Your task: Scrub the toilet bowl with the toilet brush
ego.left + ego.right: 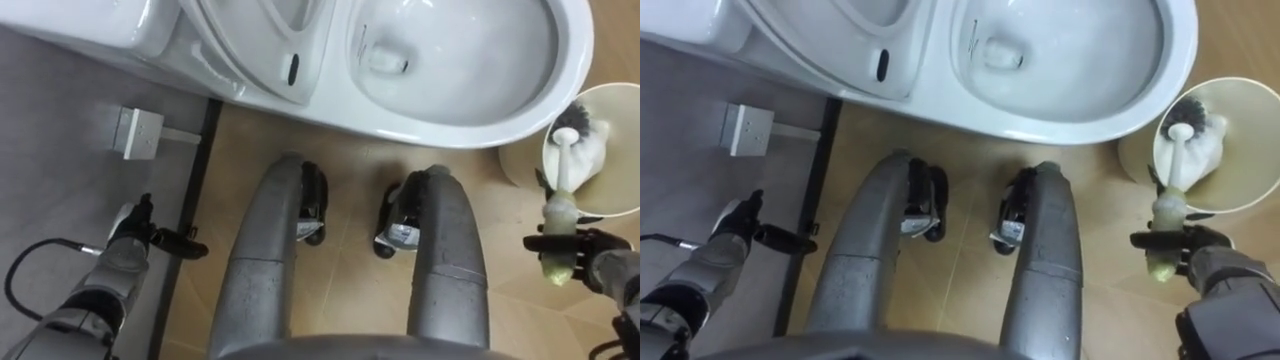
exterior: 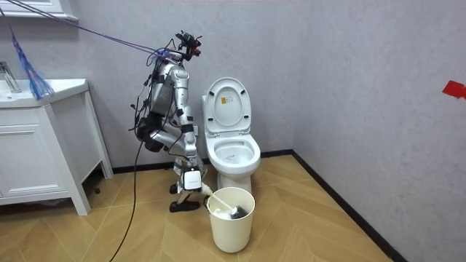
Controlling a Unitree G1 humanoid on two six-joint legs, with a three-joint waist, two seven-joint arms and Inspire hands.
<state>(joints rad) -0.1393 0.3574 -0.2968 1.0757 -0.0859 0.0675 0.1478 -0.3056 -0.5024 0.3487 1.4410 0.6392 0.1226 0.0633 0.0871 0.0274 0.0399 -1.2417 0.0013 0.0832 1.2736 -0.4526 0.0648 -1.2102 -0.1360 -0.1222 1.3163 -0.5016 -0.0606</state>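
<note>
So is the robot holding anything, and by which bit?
Yes: its right hand grips the toilet brush near the handle's top end; bristles sit in the white bucket. Left hand: nothing.

I am standing in a bathroom. Right in front of my legs is a white porcelain toilet with its lid tipped up against a plain grey wall, and beside it sits a white pail with a toilet brush in it. At the room view's left stands a white vanity cabinet with a washbasin top and a tap. The floor is laid in wood-look tiles, with a dark skirting along the foot of the wall.
</note>
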